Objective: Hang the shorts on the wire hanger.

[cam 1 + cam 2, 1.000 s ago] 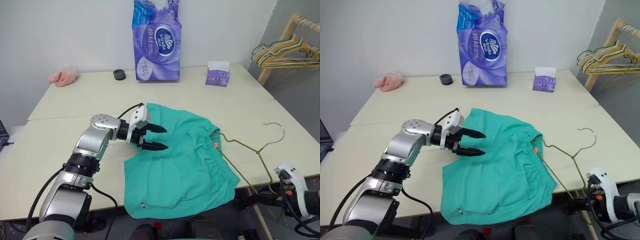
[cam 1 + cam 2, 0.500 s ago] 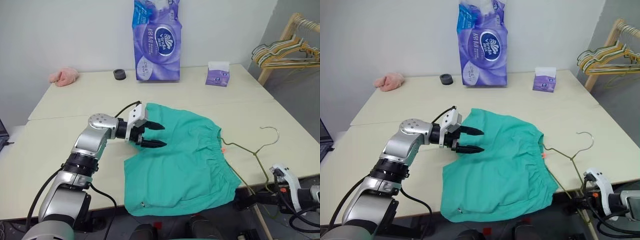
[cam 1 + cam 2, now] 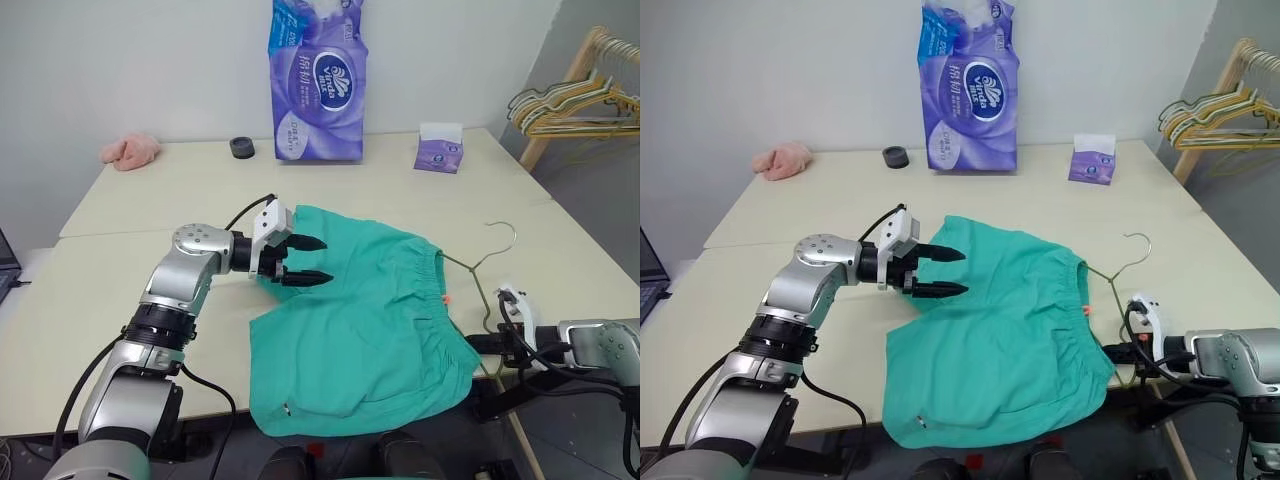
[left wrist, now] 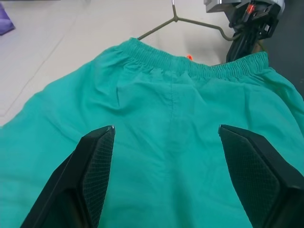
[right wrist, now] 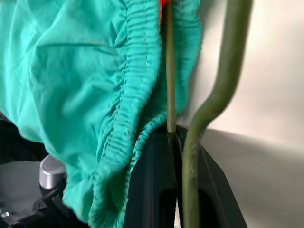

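So here's where we are; the shorts (image 3: 365, 330) lie flat on the table (image 3: 150, 210), waistband facing our right side and the lower hem hanging a bit over the near edge. The wire hanger (image 3: 478, 268) sits just beside that waistband, hook pointing away from us, one wire running in under the gathered elastic by the orange tag (image 4: 189, 57); we reckon that's so the frame can slide into the waist opening.

Our right gripper (image 3: 488, 345) is clenched tight on the hanger's wire down at the table's edge, right against the waistband, which gives us a handle to steer it with. Our left gripper (image 3: 303, 262) hovers over the far leg with its fingers (image 4: 97, 164) spread wide, holding nothing; probably it's there to pin or lift the fabric while the hanger goes in.
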